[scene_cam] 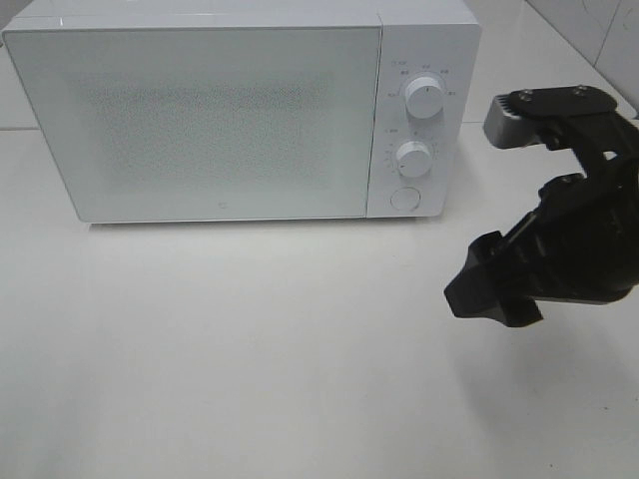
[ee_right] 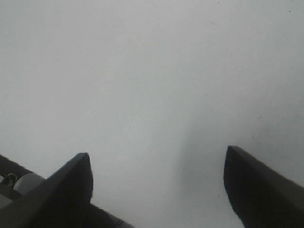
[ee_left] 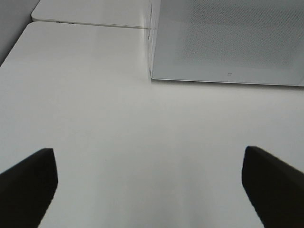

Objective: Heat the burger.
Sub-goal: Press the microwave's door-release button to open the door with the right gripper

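White table point(scene_cam: 250, 389) carries a white microwave point(scene_cam: 200, 110), its door shut. Left claw point(ee_left: 149, 164) gapes wide above the table; right claw point(ee_right: 156, 164) hangs open too, gripping nothing. No view shows the burger, so its place relative to either claw cannot be told.

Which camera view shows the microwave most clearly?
The exterior high view: it shows the microwave nearly whole, with closed door, upper knob, lower knob and round button. The left wrist view shows only part of the door and its lower edge. The right wrist view shows none of it, only the white table.
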Robot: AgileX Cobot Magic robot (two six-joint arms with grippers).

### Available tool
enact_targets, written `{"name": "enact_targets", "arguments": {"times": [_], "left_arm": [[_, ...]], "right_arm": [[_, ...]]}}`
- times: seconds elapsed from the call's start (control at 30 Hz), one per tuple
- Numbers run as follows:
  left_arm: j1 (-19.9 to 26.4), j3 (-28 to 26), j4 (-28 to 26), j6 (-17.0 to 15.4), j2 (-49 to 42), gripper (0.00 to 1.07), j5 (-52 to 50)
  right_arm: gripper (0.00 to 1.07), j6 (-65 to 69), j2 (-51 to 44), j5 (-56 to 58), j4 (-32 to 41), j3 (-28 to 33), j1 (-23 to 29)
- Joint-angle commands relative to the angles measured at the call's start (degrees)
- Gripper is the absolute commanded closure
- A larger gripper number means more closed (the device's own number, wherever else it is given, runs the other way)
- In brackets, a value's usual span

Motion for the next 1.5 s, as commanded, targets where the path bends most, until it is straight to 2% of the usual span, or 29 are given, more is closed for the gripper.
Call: {"name": "enact_targets", "arguments": {"times": [0.03, 0.43, 0.63, 0.8, 0.83, 0.9, 0.93, 1.1, 1.3, 1.5], "left_arm": [[0.17, 0.17, -0.06, -0.11, -1.15, 0.08, -0.57], [0.17, 0.17, -0.06, -0.11, -1.15, 0.08, -0.57], [0.17, 0.17, -0.06, -0.11, -1.15, 0.08, -0.57], [0.17, 0.17, -0.06, -0.11, -1.15, 0.08, -0.57], [0.17, 0.17, -0.06, -0.11, -1.15, 0.08, -0.57], [0.17, 0.17, -0.06, -0.11, -1.15, 0.08, -0.57], [0.17, 0.17, -0.06, -0.11, -1.15, 0.08, -0.57], [0.17, 0.17, -0.06, -0.11, -1.15, 0.09, -0.57], [0.17, 0.17, -0.06, -0.11, -1.15, 0.09, -0.57], [0.17, 0.17, -0.06, -0.11, -1.15, 0.09, -0.57]], "right_arm": [[0.35, 0.00, -6.88, 7.05, -0.92, -0.34, -0.11], [0.35, 0.80, -24.01, 20.00, -1.26, -0.34, -0.11], [0.35, 4.35, -34.72, 26.01, -6.82, -0.34, -0.17], [0.31, 5.73, -43.26, 28.30, -8.71, -0.23, -4.93], [0.29, 5.04, -46.87, 28.53, -8.71, -0.23, -7.96], [0.29, 4.01, -48.59, 28.76, -8.71, -0.23, -9.63], [0.29, 2.75, -51.34, 29.51, -8.71, -0.23, -12.61], [0.30, 4.47, -55.92, 30.14, -8.25, 0.11, -15.18], [0.31, 4.47, -63.43, 30.48, -8.25, 4.58, -19.77], [0.31, 4.47, -68.53, 28.99, -8.42, 7.33, -21.20]]}}
